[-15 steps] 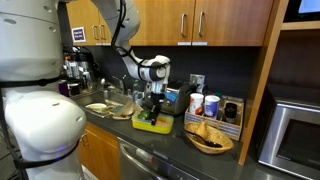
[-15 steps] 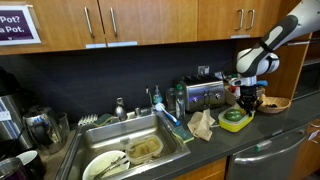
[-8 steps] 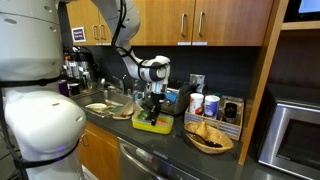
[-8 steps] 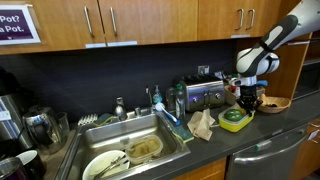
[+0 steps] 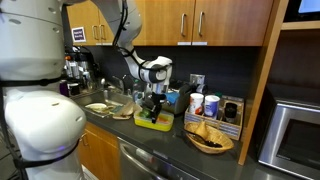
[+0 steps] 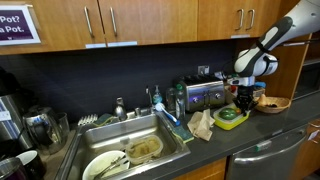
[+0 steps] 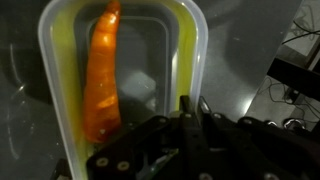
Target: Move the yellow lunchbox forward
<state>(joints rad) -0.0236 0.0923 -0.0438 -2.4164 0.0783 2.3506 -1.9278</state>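
The yellow lunchbox [image 5: 152, 122] is on the dark desk [image 5: 172, 142], between the sink [image 6: 130, 150] and the wicker basket. In an exterior view the yellow lunchbox [image 6: 232, 117] is in front of the silver toaster [image 6: 205, 95]. The robot arm reaches down from above, and its fingers [image 5: 152, 108] are right on top of the box. In the wrist view the fingers [image 7: 186, 112] are closed on one long side wall of the yellow lunchbox [image 7: 150, 60], one on each side of it. A long orange carrot [image 7: 100, 80] lies inside the box, near the other wall. I cannot tell if the box touches the desk or is a little above it.
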